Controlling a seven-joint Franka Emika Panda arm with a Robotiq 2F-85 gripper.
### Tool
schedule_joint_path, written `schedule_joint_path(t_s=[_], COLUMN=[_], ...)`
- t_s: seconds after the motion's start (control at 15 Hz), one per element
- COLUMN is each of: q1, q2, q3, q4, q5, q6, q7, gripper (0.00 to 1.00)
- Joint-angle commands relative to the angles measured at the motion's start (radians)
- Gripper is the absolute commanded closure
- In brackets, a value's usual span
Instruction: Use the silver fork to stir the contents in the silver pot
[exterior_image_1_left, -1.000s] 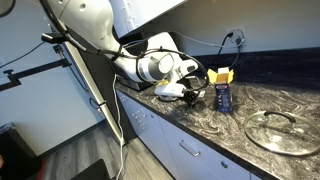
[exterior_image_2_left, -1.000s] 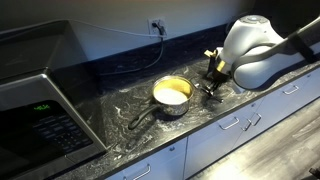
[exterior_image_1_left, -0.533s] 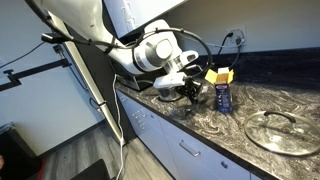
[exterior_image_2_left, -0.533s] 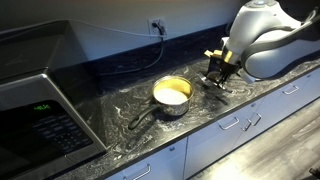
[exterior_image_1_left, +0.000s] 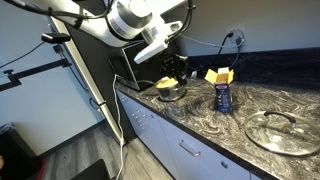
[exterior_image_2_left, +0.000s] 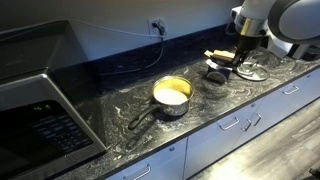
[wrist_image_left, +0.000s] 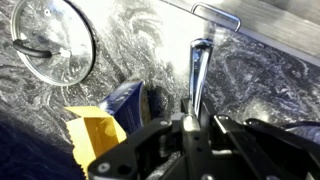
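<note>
The silver pot (exterior_image_2_left: 172, 93) with yellow contents stands on the dark marble counter, its handle pointing to the front left; it also shows in an exterior view (exterior_image_1_left: 168, 90). My gripper (wrist_image_left: 190, 122) is shut on the silver fork (wrist_image_left: 198, 62), which sticks out from between the fingers. In both exterior views the gripper (exterior_image_2_left: 245, 48) (exterior_image_1_left: 175, 66) hangs well above the counter. It is over the blue box area and to the side of the pot. The fork is too small to make out in the exterior views.
A blue box with a yellow open flap (wrist_image_left: 118, 112) (exterior_image_2_left: 218, 70) (exterior_image_1_left: 222, 94) stands near a glass lid (wrist_image_left: 50, 40) (exterior_image_1_left: 275, 130). A microwave (exterior_image_2_left: 40, 105) sits at one counter end. Cabinet drawers with handles (wrist_image_left: 215, 14) run below the counter edge.
The arm has risen from the counter beside the blue box, carrying the fork up with it. The pot, box and lid have not moved.
</note>
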Motion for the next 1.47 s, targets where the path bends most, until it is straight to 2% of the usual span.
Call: schedule_joint_path(t_s=[0.0,0.13,0.2,0.27,0.47,0.53,0.8,1.0,1.27,1.4], q1=[-0.005,-0.002,-0.008,-0.007,-0.011,-0.013,-0.015,-0.022,-0.043,-0.049], q2=[-0.064,-0.068,-0.054,-0.058,-0.053,-0.051,-0.056,-0.073,-0.043,-0.017], q3=[0.061,0.082,0.076,0.083,0.082,0.081,0.078,0.075,0.061,0.055], q4=[0.01,0.031,0.013,0.015,0.015,0.015,0.043,0.072,0.159,0.185], q5=[0.174,0.316,0.228,0.246,0.24,0.24,0.328,0.407,0.572,0.654], q6=[-0.178,-0.258,-0.189,-0.2,-0.198,-0.198,-0.316,-0.469,-0.691,-0.749], q7=[-0.151,-0.22,-0.153,-0.165,-0.163,-0.163,0.01,0.083,0.079,0.111], gripper=[0.97,0.97,0.97,0.88,0.88,0.97,0.97,0.97,0.97,0.97])
